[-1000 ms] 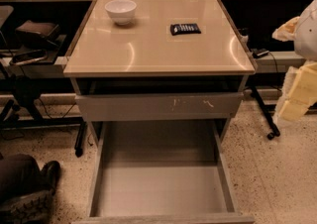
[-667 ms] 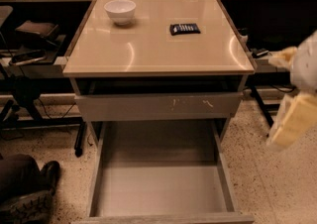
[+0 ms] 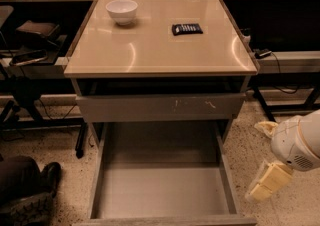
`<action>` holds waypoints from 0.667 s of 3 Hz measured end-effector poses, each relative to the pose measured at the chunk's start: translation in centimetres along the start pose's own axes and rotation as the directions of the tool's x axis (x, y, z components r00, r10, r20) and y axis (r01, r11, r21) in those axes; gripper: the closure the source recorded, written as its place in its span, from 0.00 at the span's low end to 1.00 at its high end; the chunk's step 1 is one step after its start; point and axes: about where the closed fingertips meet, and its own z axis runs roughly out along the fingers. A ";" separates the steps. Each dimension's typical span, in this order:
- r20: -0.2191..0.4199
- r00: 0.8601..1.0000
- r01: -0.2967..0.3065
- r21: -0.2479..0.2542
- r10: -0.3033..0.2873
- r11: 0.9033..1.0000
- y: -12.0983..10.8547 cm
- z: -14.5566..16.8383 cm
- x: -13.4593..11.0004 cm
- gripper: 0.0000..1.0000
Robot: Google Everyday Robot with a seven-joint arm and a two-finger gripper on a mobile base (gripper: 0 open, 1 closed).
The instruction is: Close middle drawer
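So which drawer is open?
The lower, deep grey drawer box, pulled right out. The scratched grey drawer front above sits pushed in. The end effector hangs beside the open one.

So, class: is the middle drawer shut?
No, the middle drawer stands pulled far out, its bare inside showing, with the gripper low at the picture's right, apart from it.

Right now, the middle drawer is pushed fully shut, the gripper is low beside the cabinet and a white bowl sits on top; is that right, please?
Not quite: the camera view shows the middle drawer pulled far out, not shut. The gripper is low beside the cabinet, at the picture's right, and the white bowl sits on top.
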 end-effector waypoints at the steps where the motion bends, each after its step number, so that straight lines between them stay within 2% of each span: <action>1: 0.000 1.000 0.000 0.000 0.000 1.000 0.0 0.0 0.0 0.00; 2: 0.020 0.999 -0.027 -0.002 0.027 1.000 1.2 1.1 1.7 0.00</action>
